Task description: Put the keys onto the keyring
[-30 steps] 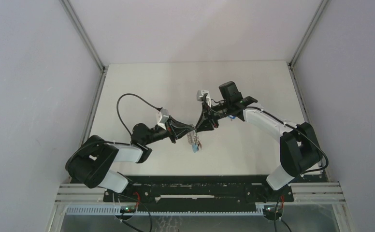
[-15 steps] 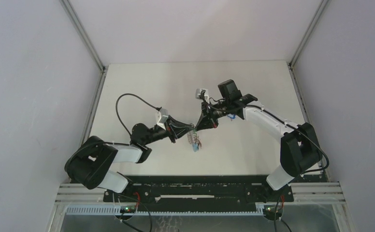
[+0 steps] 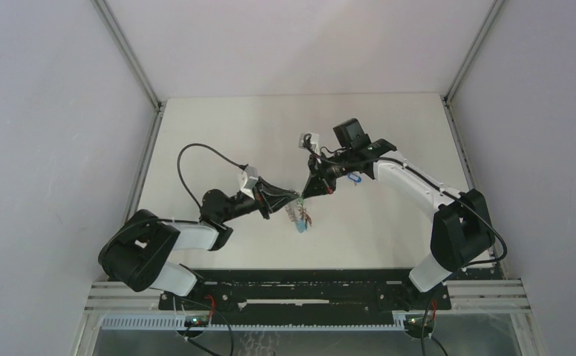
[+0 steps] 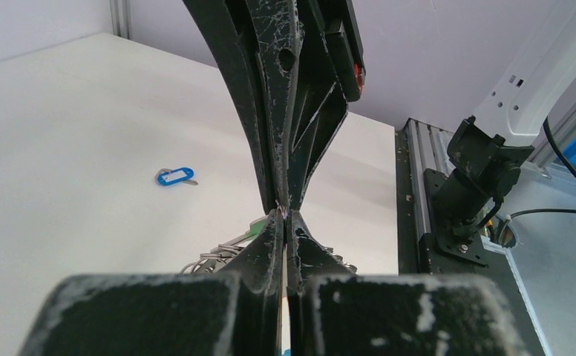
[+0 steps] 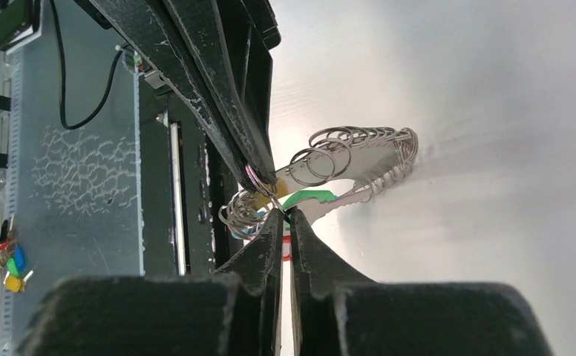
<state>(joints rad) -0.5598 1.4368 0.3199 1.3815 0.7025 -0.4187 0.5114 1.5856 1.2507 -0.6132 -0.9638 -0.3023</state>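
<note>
Closing down over the last second, the right hand [image 5: 285, 213] now has its fingers flat together at the bundle's thin wire, though what exactly it nips is too small to tell; the left hand [image 4: 283, 216], tip to tip with it, is fully closed on the keyring [image 5: 367, 144]; the hoop and the keys [image 5: 311, 198] dangle at 6 o'clock of the tips, above the counter [image 3: 233, 126]; a blue-tagged key [image 4: 175, 176] lies apart at 2 o'clock; judging by looks, the wire is light, stiff and slippery and the bundle floppy, so grip bare wire, not tags or links.
</note>
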